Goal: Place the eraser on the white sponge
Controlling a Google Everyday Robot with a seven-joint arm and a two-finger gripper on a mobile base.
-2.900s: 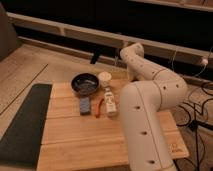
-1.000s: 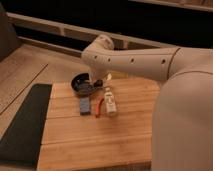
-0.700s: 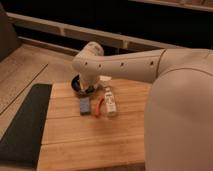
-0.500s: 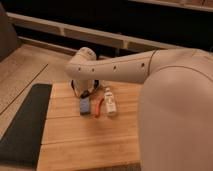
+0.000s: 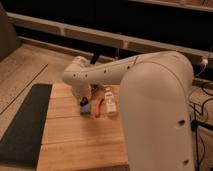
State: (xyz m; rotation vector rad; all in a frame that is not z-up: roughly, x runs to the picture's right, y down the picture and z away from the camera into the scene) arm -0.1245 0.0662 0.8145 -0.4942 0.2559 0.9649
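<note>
The bluish-grey sponge (image 5: 86,108) lies flat on the wooden table (image 5: 75,142), just left of the thin red-orange pen (image 5: 98,106). A small dark shape, my gripper's tip, shows at the sponge's far end, above it. My white arm (image 5: 110,72) sweeps in from the right and bends down over this spot. My gripper (image 5: 84,97) is at the arm's low end, right above the sponge and mostly hidden by the arm. I cannot tell whether it holds the eraser.
A white bottle (image 5: 109,102) lies right of the pen. A dark mat (image 5: 25,120) runs along the table's left side. The black pan and the cup are hidden behind my arm. A dark post (image 5: 95,56) stands behind the table.
My arm has swung toward the camera across the table, from over the pan to above the sponge. The pan is now covered by the arm. The sponge, pen and bottle have not moved.
</note>
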